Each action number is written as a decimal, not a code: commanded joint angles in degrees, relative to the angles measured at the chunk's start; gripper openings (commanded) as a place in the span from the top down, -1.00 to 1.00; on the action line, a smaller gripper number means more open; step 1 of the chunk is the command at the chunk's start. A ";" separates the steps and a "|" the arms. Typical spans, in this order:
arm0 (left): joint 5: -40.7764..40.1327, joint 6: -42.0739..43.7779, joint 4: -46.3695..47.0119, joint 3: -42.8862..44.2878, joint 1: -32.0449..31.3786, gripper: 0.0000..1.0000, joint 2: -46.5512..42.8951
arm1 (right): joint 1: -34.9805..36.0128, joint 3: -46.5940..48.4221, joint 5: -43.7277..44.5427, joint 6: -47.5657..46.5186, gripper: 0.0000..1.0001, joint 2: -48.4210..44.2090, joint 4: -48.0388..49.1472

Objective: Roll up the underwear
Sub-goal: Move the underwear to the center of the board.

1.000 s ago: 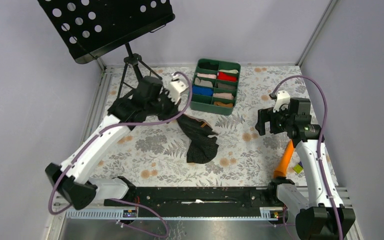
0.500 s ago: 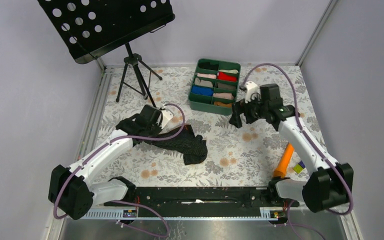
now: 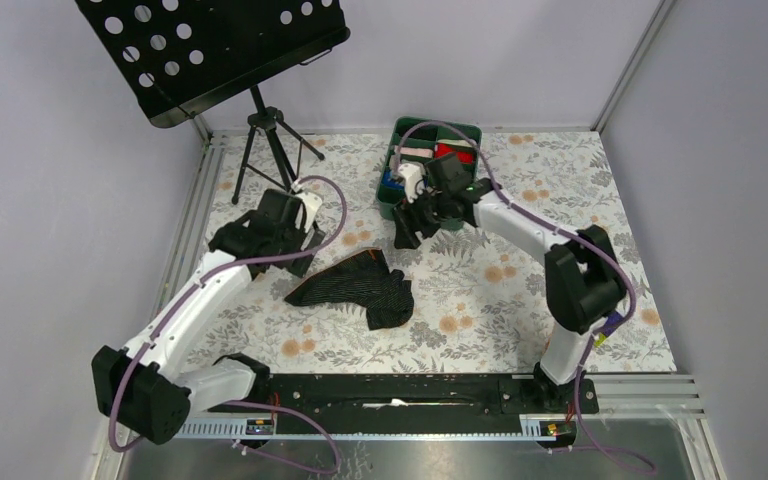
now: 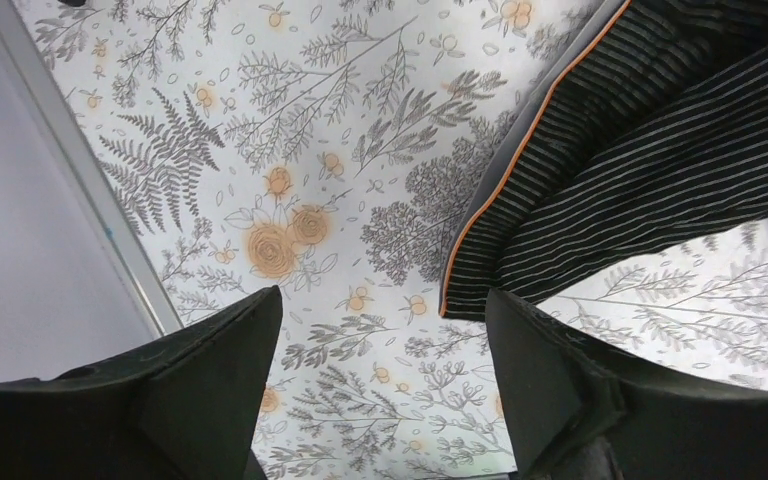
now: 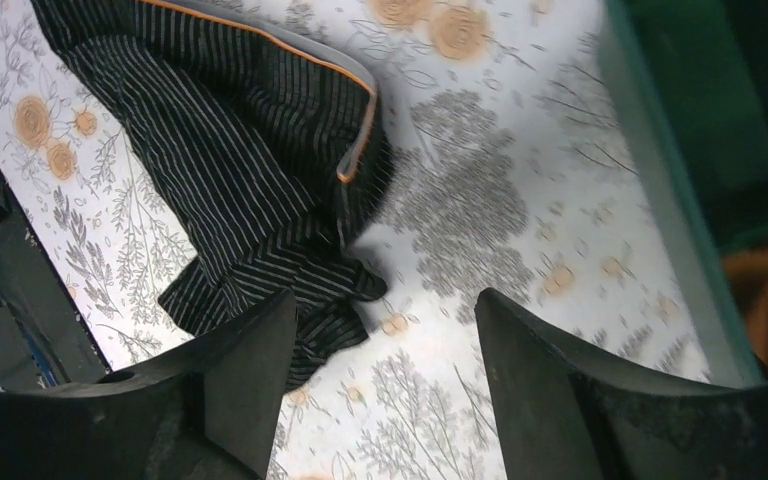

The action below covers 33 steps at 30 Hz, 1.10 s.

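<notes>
The underwear, black with fine stripes and an orange-edged waistband, lies crumpled on the floral table, left of centre. My left gripper hovers just off its left end. In the left wrist view that gripper is open with only tablecloth between the fingers, and the underwear lies beyond, at upper right. My right gripper hangs above the cloth's far right side, in front of the green box. In the right wrist view it is open and empty, with the underwear at upper left.
A green divided box with several small cloth rolls stands at the back, partly behind the right arm; its wall runs along the right of the right wrist view. A black music stand on a tripod occupies the back left.
The left gripper opened and let go of the underwear, which now lies on the table. The right arm swung left from the right side to the front of the green box.
</notes>
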 commanded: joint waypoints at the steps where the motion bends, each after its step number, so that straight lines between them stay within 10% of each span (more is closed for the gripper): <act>1: 8.88 -2.58 -5.10 5.63 4.30 -0.62 3.60 | 4.32 5.73 -1.87 -2.72 -0.47 5.15 0.18; 20: 9.34 3.76 -9.67 0.45 10.74 -0.38 13.78 | 8.27 10.90 3.45 -0.49 -0.23 15.62 2.64; 24: 11.23 4.06 -10.47 2.17 12.23 -0.37 15.83 | 8.28 10.71 4.02 -0.07 0.06 15.99 3.23; 30: 18.15 0.32 -15.63 14.69 16.84 -0.45 21.89 | 8.37 10.52 5.40 0.49 1.00 16.46 3.31; 33: 22.01 -1.46 -19.31 21.08 18.04 -0.41 26.46 | 7.56 9.21 6.72 0.86 1.00 14.25 3.30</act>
